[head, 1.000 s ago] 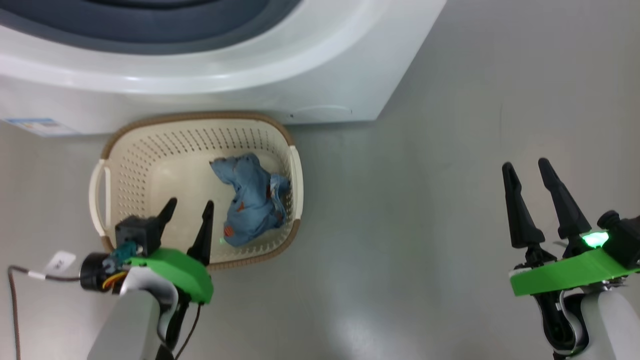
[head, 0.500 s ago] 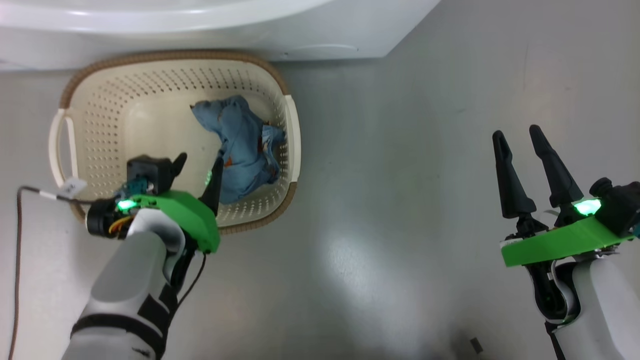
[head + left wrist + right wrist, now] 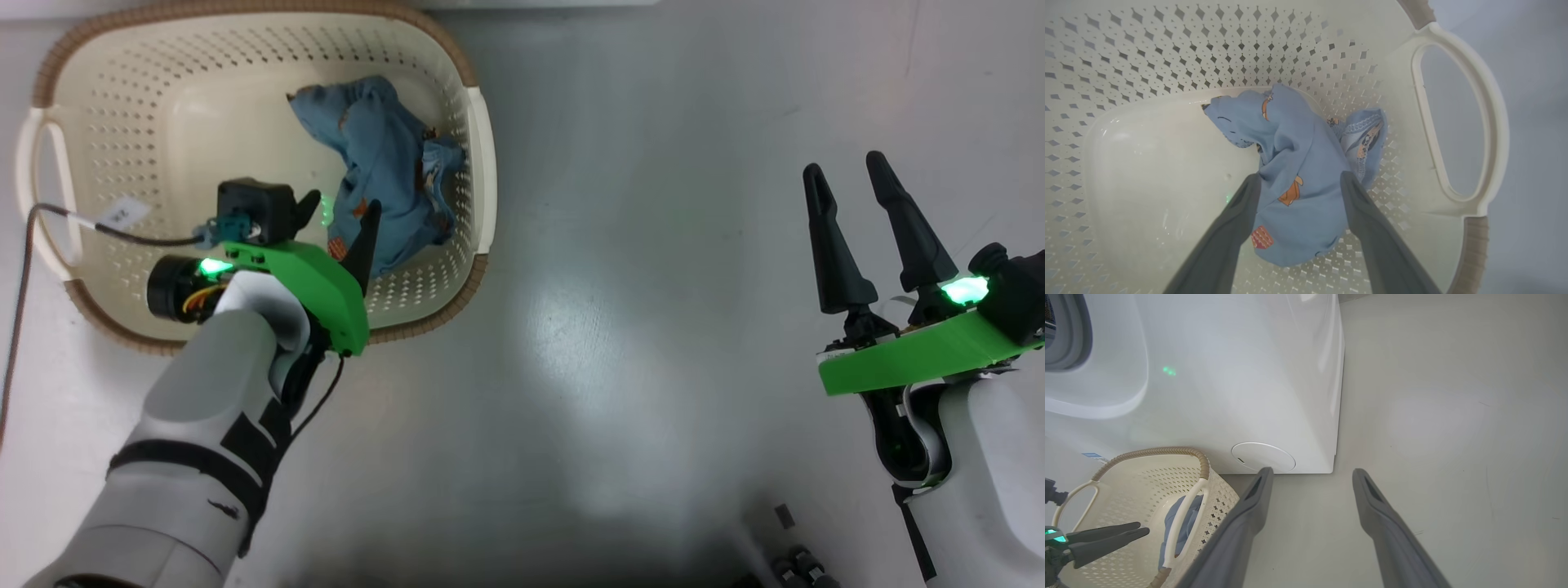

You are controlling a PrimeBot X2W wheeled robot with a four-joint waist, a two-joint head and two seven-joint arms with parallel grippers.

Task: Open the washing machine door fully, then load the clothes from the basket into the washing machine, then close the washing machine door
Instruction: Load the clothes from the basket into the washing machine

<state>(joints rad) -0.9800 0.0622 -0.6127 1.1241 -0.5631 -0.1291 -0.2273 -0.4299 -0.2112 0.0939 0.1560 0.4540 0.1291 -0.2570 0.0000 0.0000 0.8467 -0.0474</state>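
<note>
Straddling the blue clothes (image 3: 375, 155) in the basket (image 3: 482, 147), left end effector (image 3: 343, 204) gapes wide, gripping nothing; right end effector (image 3: 842, 163) is open, empty.

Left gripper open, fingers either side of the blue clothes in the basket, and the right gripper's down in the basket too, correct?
No. The right gripper is not in the basket: the head view shows it open above the floor, off to the basket's right. The left gripper is open, fingers either side of the blue clothes in the basket.
</note>
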